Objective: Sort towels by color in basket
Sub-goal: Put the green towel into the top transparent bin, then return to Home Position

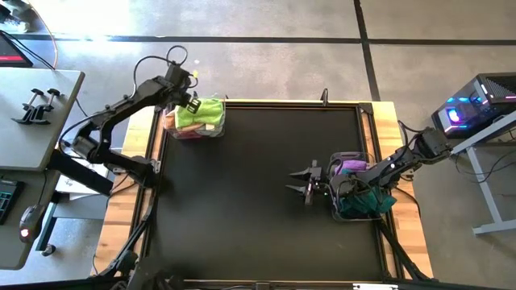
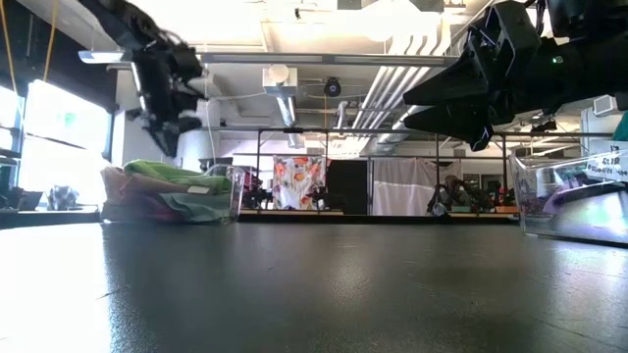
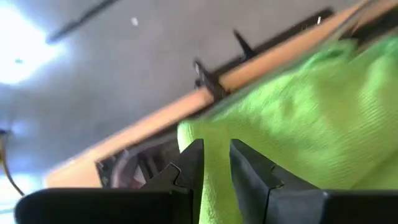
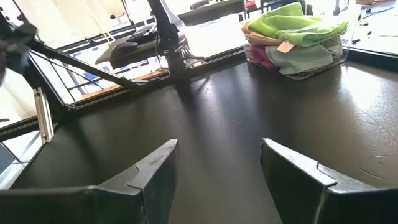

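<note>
A clear basket (image 1: 171,129) at the table's far left corner holds a pile of towels. A lime green towel (image 1: 201,113) lies on top, over peach-pink, mint and magenta ones (image 4: 292,53). My left gripper (image 1: 190,103) hangs just above this pile (image 2: 162,169), its fingers (image 3: 193,162) a narrow gap apart with the lime towel (image 3: 311,118) showing behind them. A second clear basket (image 1: 355,216) at the table's right holds a purple towel (image 1: 351,167) and a dark teal towel (image 1: 372,201). My right gripper (image 1: 297,180) is wide open and empty above the table, just left of that basket.
The black table top (image 1: 250,209) lies bare between the two baskets. A wooden frame (image 1: 403,234) borders it. A desk with clamps (image 1: 36,105) stands beyond the table's left edge, and a lit computer case (image 1: 476,109) beyond its right.
</note>
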{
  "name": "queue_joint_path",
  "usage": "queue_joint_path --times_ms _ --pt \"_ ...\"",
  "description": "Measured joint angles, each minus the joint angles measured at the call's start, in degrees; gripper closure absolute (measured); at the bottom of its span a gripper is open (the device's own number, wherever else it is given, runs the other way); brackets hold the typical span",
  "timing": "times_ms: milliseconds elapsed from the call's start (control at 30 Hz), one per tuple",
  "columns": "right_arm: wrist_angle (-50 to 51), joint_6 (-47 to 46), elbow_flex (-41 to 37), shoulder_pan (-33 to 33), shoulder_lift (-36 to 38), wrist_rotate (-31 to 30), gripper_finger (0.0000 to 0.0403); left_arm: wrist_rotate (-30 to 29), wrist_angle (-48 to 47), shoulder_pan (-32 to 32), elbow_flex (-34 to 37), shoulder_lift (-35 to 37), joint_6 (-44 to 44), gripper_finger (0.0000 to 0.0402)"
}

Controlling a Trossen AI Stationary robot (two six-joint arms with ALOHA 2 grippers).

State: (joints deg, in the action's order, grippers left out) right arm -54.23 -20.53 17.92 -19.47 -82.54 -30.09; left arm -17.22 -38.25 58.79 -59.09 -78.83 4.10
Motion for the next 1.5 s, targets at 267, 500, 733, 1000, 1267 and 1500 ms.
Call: queue_joint_path --times_ms 267,500,733,1000,1267,1500 --pt "-0.01 -0.04 0.01 -0.02 0.0 0.02 0.0182 -1.27 9.17 0.96 6.29 -5.8 -0.85 0.0361" --pt "-0.01 -0.12 -0.01 -0.02 0.0 -0.58 0.0182 1.17 9.1 1.34 6.6 -15.28 -1.8 0.0376" --pt "-0.01 -0.16 0.01 0.0 0.0 -0.77 0.0182 0.67 7.93 0.55 4.7 -17.18 0.97 0.0386" --pt "-0.01 -0.07 -0.01 0.0 0.0 -1.39 0.0182 -1.28 -0.93 -0.66 -0.14 -8.49 1.58 0.0387" --pt "-0.53 2.28 -0.01 -0.26 0.02 -2.29 0.0182 5.79 -0.82 -4.47 1.74 4.05 1.53 0.0387" --pt "3.59 4.6 -0.01 0.06 7.6 2.25 0.0185 15.26 7.71 -13.25 10.85 16.79 0.34 0.0394"
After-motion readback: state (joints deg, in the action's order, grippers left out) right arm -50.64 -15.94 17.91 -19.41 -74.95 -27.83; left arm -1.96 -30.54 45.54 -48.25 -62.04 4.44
